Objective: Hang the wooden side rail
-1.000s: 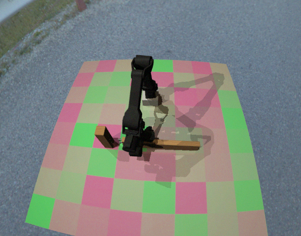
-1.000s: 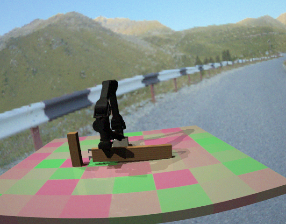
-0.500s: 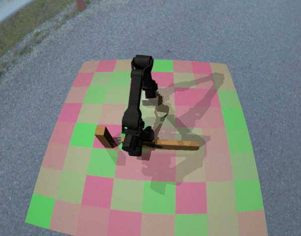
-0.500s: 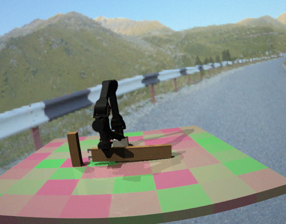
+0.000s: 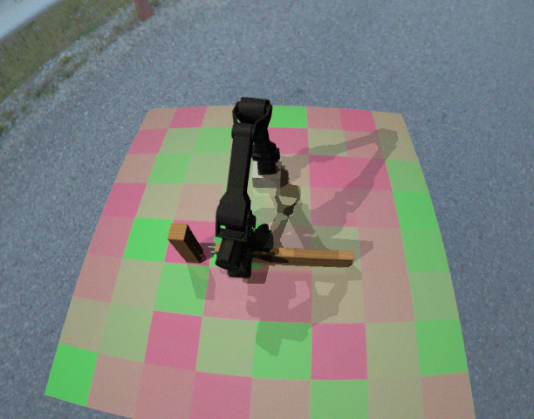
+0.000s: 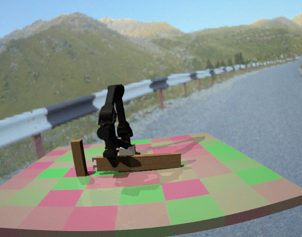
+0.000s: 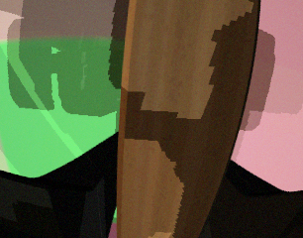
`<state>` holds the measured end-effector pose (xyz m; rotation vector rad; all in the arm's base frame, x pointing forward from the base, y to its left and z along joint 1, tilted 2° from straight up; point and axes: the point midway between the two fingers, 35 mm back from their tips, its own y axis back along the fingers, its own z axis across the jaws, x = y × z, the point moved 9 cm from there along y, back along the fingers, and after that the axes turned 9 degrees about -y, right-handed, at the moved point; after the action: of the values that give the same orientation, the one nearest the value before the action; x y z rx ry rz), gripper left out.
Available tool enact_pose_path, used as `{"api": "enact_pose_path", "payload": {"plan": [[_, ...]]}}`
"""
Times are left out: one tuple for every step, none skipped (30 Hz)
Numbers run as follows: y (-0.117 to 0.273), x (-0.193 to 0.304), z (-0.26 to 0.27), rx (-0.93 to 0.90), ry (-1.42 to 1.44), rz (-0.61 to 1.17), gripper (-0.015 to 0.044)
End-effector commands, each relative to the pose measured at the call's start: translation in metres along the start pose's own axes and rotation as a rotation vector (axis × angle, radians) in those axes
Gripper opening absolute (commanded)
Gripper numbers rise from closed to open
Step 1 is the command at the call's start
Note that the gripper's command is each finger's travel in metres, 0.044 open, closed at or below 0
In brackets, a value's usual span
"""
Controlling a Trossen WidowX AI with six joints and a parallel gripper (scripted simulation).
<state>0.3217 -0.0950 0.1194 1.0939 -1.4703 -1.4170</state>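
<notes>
On a square table checkered pink, green and tan [image 5: 283, 349] [image 6: 143, 214], a long brown wooden rail [image 5: 317, 257] [image 6: 159, 160] [image 7: 156, 64] is pinched near its hooked end by the black parallel-jaw gripper [image 6: 112, 162]. An upright brown wooden post [image 5: 182, 241] [image 6: 79, 158] is set just beyond the small grey steel hooks [image 5: 211, 249] [image 6: 94, 163], apart from them. No writing can be read.

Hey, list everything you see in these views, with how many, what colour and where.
table: one, pink, green and tan checks, under everything
headboard post: one, brown wood, upright beside the rail's hooked end
side rail: one, brown wood, in the gripper
steel hooks: two, grey, on the rail's end, short of the post
guardrail: one, white and dark, behind the table
road: one, grey, beyond the table
mountains: several, green and tan, background
arm: one, black
gripper: one, black, closed on the rail
</notes>
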Motion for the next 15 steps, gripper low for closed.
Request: {"api": "enact_pose_path", "payload": {"plan": [[0.0007,0.0015,0.0001,0.004,0.002,0.004,0.0],[0.0008,0.0016,0.0002,0.004,0.002,0.004,0.0],[0.0009,0.0017,0.0003,0.004,0.002,0.004,0.0],[0.001,0.0018,0.0003,0.004,0.002,0.004,0.0],[0.0011,0.0019,0.0003,0.004,0.002,0.004,0.0],[0.0013,0.002,0.0002,0.004,0.002,0.004,0.0],[0.0014,0.0021,0.0001,0.004,0.002,0.004,0.0],[0.0015,0.0022,0.0,0.004,0.002,0.004,0.0],[0.0016,0.0023,-0.0001,0.004,0.002,0.004,0.0],[0.0017,0.0024,-0.0002,0.004,0.002,0.004,0.0],[0.0018,0.0025,-0.0003,0.004,0.002,0.004,0.0],[0.002,0.0026,-0.0005,0.004,0.002,0.004,0.0],[0.0021,0.0027,-0.0006,0.004,0.002,0.004,0.0],[0.0022,0.0028,-0.0007,0.004,0.002,0.004,0.0],[0.0023,0.0029,-0.0009,0.004,0.002,0.004,0.0]]}}
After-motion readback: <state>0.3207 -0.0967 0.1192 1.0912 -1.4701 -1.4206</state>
